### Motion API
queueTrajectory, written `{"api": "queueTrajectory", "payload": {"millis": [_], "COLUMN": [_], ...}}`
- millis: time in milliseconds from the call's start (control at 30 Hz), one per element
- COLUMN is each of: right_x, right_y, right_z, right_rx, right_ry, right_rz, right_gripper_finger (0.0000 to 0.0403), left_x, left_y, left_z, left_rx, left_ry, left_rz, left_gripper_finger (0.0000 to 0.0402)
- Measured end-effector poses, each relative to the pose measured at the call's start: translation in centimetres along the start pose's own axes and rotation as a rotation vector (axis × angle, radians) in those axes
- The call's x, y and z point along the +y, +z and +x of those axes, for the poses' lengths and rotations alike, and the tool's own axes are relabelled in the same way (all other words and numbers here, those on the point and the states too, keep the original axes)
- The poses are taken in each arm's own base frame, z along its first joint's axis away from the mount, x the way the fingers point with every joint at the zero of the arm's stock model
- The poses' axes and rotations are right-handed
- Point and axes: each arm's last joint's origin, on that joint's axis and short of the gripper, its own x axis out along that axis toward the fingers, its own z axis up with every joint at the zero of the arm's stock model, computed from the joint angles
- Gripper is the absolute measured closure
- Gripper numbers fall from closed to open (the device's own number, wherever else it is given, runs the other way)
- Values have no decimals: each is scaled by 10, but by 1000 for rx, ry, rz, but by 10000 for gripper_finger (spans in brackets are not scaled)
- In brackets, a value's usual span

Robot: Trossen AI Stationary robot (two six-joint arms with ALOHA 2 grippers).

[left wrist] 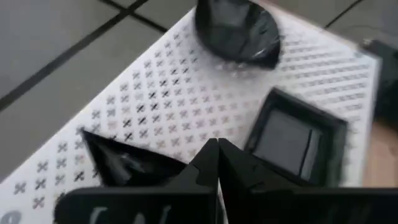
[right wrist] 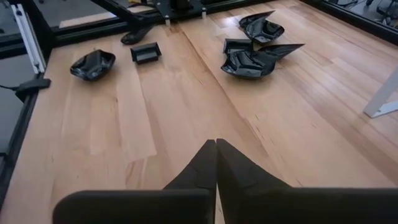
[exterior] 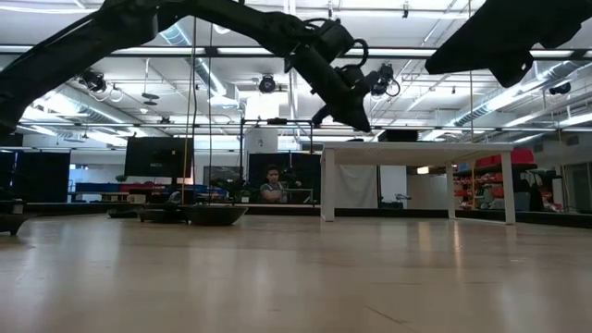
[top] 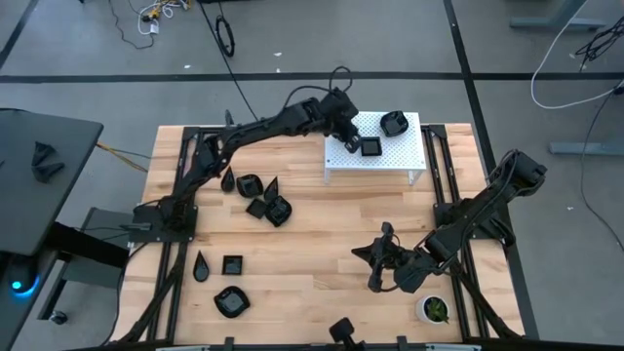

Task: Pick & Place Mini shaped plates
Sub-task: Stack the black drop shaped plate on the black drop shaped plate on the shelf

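Observation:
Three glossy black mini plates lie on the white perforated stand point(top: 390, 156): a rounded one point(left wrist: 236, 28), a square one point(left wrist: 295, 137) and a teardrop one point(left wrist: 124, 165). My left gripper point(left wrist: 217, 148) is shut and empty. It hovers over the stand point(left wrist: 161, 93) between the teardrop and the square plate, and the low view shows my left gripper point(exterior: 356, 116) clear above the stand top point(exterior: 416, 148). More plates rest on the table in a cluster point(top: 261, 198) and near the left front point(top: 231, 300). My right gripper point(top: 375, 261) is shut and empty over the table's right front.
A small white pot with a green plant point(top: 434, 309) stands at the near right corner, close to my right arm. A black piece of equipment stands at the near edge. Black frame rails run along both table sides. Bare wood point(right wrist: 186, 106) lies ahead of my right gripper point(right wrist: 216, 143).

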Motion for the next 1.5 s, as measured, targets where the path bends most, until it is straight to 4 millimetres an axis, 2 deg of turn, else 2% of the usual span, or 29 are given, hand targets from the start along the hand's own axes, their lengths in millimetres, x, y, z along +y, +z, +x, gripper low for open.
{"api": "queueTrajectory", "payload": {"millis": [133, 433, 533, 700, 800, 867, 933, 1067, 1300, 1500], "right_x": [0, 0, 0, 0, 0, 0, 0, 0, 1, 1], "right_y": [0, 0, 0, 0, 0, 0, 0, 1, 1, 1], "right_z": [0, 0, 0, 0, 0, 0, 0, 0, 0, 0], "right_rx": [-1, -1, -1, 0, -1, -1, -1, -4, -6, -8], "right_ry": [1, 1, 1, 0, 0, 1, 1, 3, 4, 6], "right_rz": [-1, -2, -4, -6, -5, -5, -4, 0, 2, 3], "right_gripper_finger": [394, 394, 394, 394, 394, 394, 394, 394, 394, 394], "left_x": [6, 9, 4, 2, 11, 21, 32, 43, 33, 28], "left_y": [-7, -8, -1, 12, 13, 9, 6, -1, -7, -4], "left_z": [10, 12, 0, -39, -57, -61, -61, -48, -29, -26], "left_rx": [26, 30, 14, 38, 100, 160, 197, 230, 218, 174], "left_ry": [26, 33, 10, 23, 102, 174, 202, 215, 165, 156], "left_rz": [-7, -11, -7, 46, 74, 67, 45, 10, 20, 22], "left_gripper_finger": [397, 388, 387, 386, 388, 393, 397, 393, 397, 392]}}
